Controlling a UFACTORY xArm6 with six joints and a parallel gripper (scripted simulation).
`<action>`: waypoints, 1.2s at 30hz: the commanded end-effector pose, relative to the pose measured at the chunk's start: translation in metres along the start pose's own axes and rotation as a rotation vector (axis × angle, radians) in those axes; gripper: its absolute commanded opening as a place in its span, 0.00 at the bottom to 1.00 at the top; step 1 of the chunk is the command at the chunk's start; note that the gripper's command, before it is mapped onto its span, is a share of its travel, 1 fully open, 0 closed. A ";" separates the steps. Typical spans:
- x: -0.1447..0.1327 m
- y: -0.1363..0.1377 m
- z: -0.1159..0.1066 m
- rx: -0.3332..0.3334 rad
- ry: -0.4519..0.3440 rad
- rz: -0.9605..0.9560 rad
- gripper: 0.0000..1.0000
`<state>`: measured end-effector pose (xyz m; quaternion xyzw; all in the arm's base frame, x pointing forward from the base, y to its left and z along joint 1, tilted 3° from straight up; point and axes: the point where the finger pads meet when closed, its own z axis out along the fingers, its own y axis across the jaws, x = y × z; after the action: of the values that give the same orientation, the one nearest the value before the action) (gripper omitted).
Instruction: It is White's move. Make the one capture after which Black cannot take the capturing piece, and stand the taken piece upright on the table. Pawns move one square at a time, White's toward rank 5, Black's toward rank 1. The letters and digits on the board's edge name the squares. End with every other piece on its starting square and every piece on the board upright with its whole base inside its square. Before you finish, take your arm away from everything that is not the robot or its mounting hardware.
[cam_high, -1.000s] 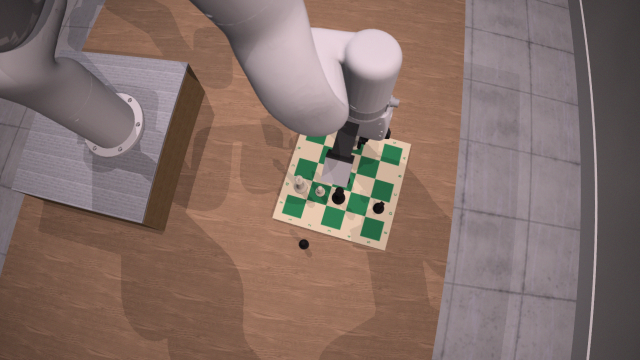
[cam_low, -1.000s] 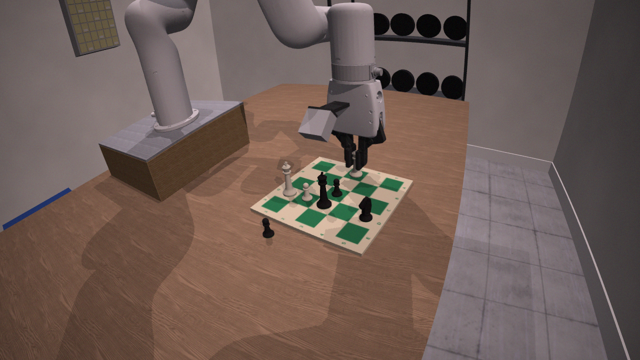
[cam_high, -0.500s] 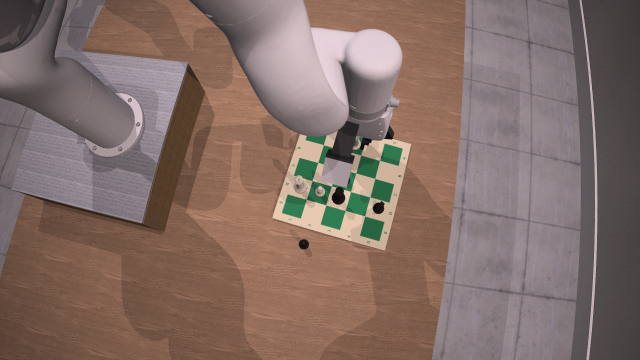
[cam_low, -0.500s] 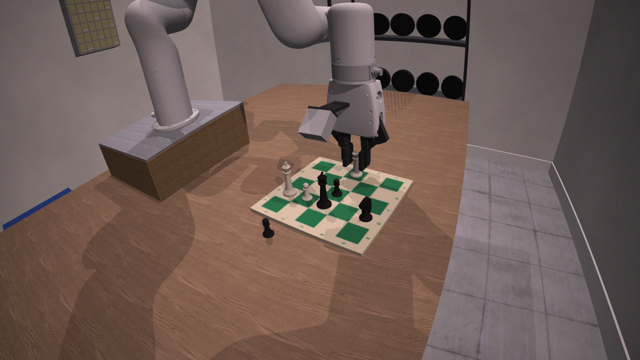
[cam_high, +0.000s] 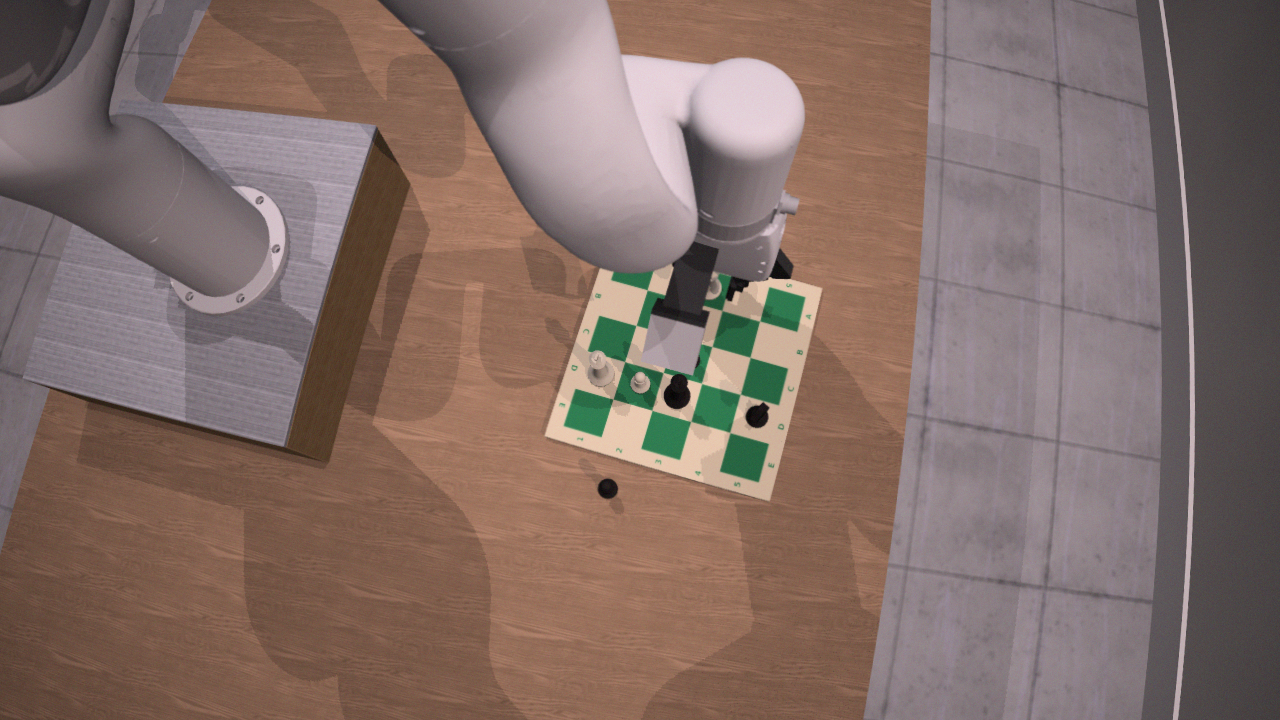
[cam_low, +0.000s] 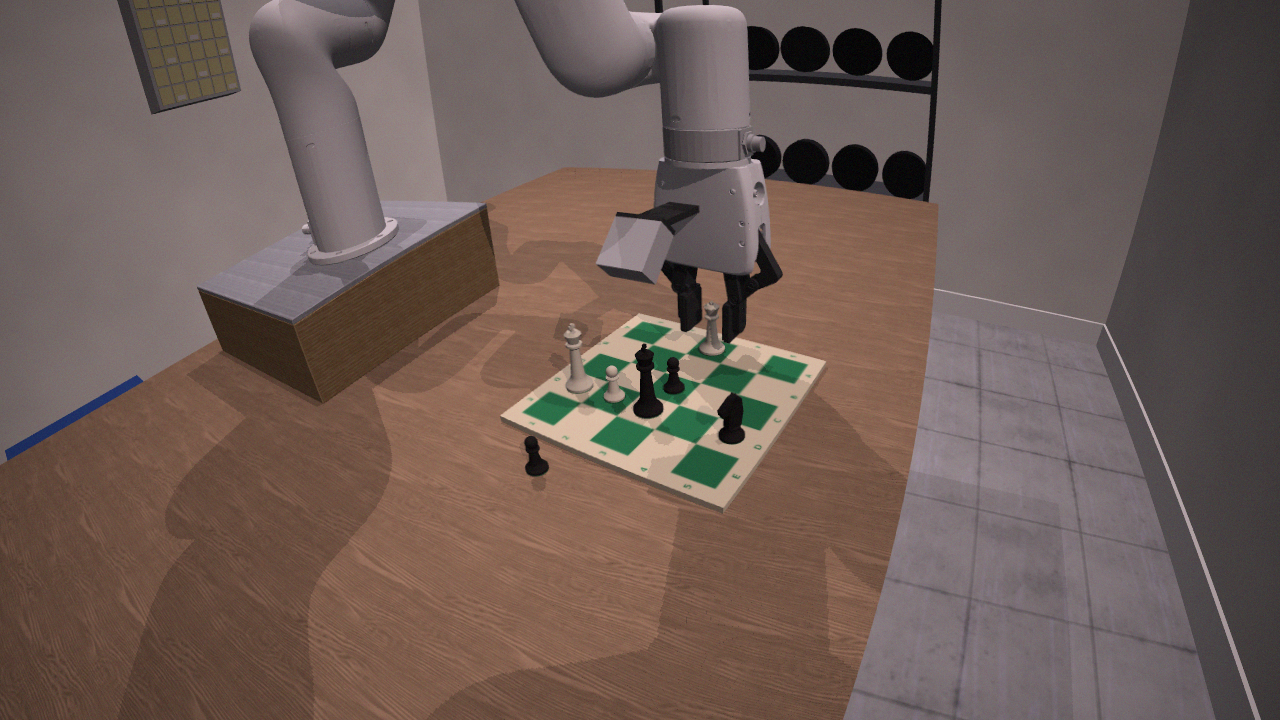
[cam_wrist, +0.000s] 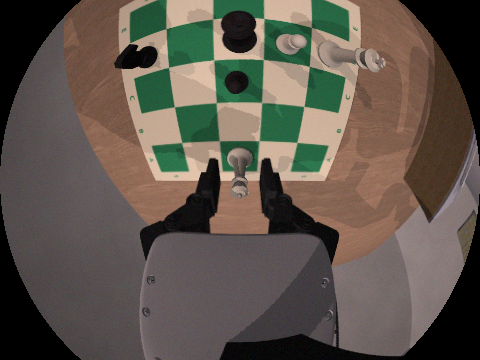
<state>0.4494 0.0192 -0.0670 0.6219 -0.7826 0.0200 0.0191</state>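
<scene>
My gripper (cam_low: 710, 327) (cam_wrist: 239, 170) is open, with its fingers on either side of a white bishop (cam_low: 711, 324) (cam_wrist: 239, 172) and gaps showing on both sides. The bishop stands upright on a green square at the far edge of the chessboard (cam_high: 626, 452) (cam_low: 617, 456) (cam_wrist: 190, 7). A black pawn (cam_high: 607, 488) (cam_low: 535, 456) stands upright on the table, off the board. On the board stand a tall black piece (cam_high: 676, 391) (cam_low: 646, 383) (cam_wrist: 239, 27), a black pawn (cam_low: 673, 376) (cam_wrist: 236, 82), a black knight (cam_high: 758, 414) (cam_low: 731, 418) (cam_wrist: 136, 56), a white pawn (cam_high: 639, 383) (cam_low: 612, 383) (cam_wrist: 291, 42) and a tall white piece (cam_high: 598, 365) (cam_low: 574, 358) (cam_wrist: 350, 56).
The arm's base stands on a wooden pedestal (cam_high: 179, 295) (cam_low: 358, 286) left of the board. A rack of black discs (cam_low: 841, 107) stands behind the table. The table's edge (cam_high: 904, 447) runs close to the board's right side.
</scene>
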 end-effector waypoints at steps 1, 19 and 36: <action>0.000 -0.002 -0.003 0.004 -0.001 0.000 0.42; 0.000 -0.001 -0.066 0.004 -0.001 0.000 0.42; 0.000 -0.001 -0.091 0.004 -0.001 0.000 1.00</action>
<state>0.4496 0.0241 0.0211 0.6219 -0.7826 0.0199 0.0192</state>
